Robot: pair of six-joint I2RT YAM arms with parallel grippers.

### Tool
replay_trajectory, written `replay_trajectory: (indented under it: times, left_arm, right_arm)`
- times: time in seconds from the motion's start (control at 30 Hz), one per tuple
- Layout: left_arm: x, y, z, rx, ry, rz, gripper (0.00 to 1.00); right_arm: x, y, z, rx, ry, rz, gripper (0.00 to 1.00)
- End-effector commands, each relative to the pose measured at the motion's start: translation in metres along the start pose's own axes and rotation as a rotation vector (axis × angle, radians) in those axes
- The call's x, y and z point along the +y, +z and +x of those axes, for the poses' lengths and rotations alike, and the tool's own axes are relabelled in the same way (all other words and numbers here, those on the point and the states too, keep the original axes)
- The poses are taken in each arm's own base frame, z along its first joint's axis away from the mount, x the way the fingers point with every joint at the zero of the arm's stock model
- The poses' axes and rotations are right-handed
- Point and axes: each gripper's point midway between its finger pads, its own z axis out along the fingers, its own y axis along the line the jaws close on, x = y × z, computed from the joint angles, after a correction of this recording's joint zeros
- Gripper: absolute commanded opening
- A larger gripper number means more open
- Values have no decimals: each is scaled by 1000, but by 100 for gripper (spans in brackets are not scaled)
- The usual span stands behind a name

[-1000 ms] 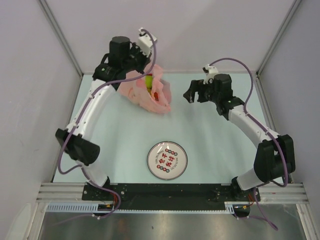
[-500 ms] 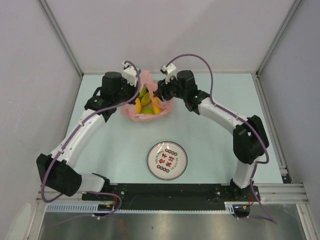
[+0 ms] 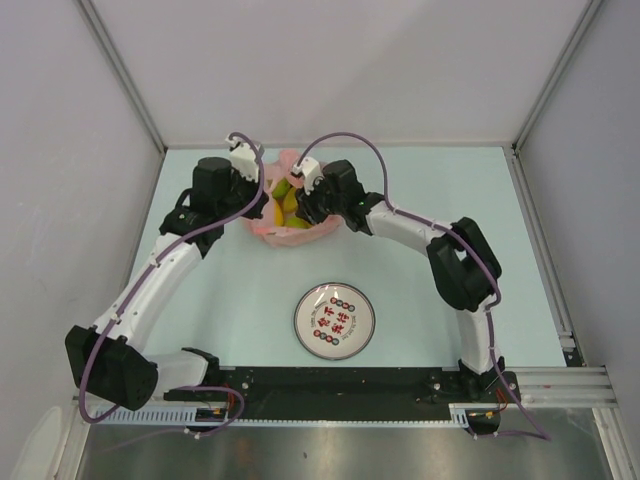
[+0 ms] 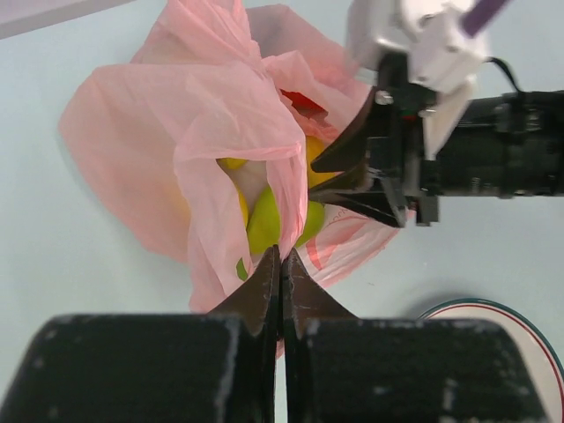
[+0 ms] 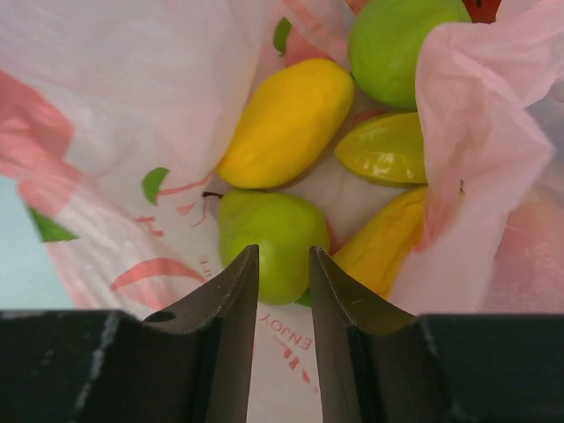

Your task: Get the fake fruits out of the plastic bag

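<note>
Bag point(image 4: 167, 132) — left gripper point(image 4: 279, 262) pinches it, right gripper point(image 5: 284, 262) perhaps.

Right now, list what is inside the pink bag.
Inside the plastic bag: a yellow mango, a green pear, a green apple, more yellow fruit. Anything beneath them or behind the folds is hidden.

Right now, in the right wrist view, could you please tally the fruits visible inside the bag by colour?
Green fruits: 2
Yellow fruits: 2
Yellow-green fruit: 1
Red fruit, only a sliver: 1
Total in the plastic bag: 6
</note>
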Motion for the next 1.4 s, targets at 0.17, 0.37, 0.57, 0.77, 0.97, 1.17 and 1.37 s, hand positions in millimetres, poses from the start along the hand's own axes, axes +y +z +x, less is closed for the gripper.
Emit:
replay_trajectory:
  times: [0.17,0.37,0.57,0.77,0.97,1.17,1.37]
  left_arm:
    - [1,-6,-12,-58,-9,8,0]
    - [-2,-3,-15,-59,-17,33,0]
    - [1,-3,-26,-72,73,29,0]
    - [2,-4,-24,-89,72,24,0]
    - [1,-2,-21,-92,67,29,0]
    - [-4,-1,-12,-59,62,58,1]
    - [-2,-4,-4,-36,83,55,0]
  right_arm:
    - [-14,4,-65,-130,-67,47,34]
    - [-38,25,8,50,-87,153,46]
    - [-99,24,23,42,-64,350,63]
    - [-134,17,20,31,-84,445,77]
    - [-138,28,26,17,7,401,79]
    - [-174,42,22,-35,74,519,78]
    - [-207,44,19,-57,106,575,50]
